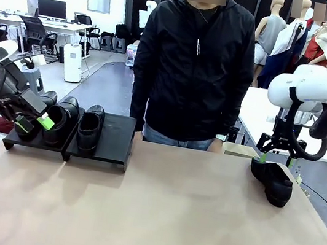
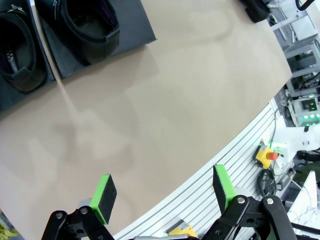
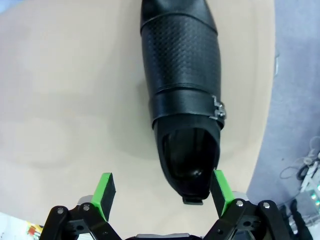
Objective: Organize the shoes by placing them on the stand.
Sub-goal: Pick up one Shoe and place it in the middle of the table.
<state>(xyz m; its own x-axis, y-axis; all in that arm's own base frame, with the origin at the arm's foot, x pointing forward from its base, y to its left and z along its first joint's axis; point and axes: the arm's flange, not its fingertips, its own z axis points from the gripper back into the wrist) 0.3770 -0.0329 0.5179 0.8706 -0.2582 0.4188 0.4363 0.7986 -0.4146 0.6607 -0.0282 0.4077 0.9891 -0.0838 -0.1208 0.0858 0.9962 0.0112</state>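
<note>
3 shoes (image 1: 64, 120) sit on the stand (image 1: 117, 137) at the worktop's (image 1: 149, 213) left; 1 shoe (image 3: 182, 95) lies far right, uncollected. Right gripper (image 3: 162, 192) hovers over its heel, jaws wide; left gripper (image 2: 165, 197), jaws wide, holds nothing.

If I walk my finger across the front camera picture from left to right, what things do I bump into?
Left end effector → shoe on the left platform → shoe on the right platform → person's black jacket → right end effector, hanging open just above the lone shoe on the table.
</note>
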